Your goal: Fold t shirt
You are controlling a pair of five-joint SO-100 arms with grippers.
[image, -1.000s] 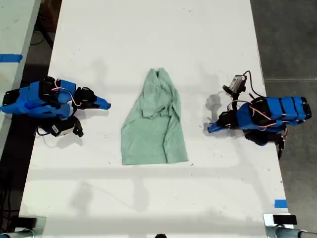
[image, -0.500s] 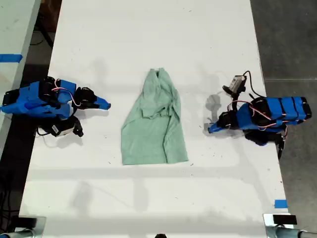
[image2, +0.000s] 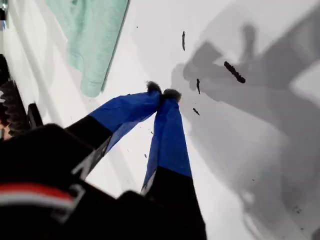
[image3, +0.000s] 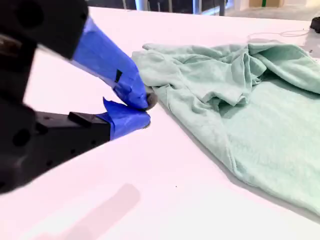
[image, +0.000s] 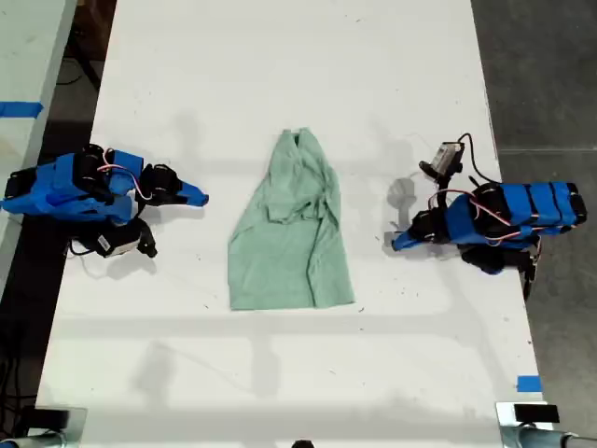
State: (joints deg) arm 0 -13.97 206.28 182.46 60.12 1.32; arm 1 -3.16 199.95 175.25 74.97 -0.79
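The t shirt lies mid-worktop, sleeves folded in. My first gripper and second gripper sit clenched, empty, both beside it. A shallow pinch could drag the layers apart.

Plain mint-green t shirt on a white table; blue claws.

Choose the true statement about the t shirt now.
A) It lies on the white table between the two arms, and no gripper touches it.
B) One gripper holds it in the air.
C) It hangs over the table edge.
A: the t shirt lies flat on the table, apart from my first gripper and my second gripper.
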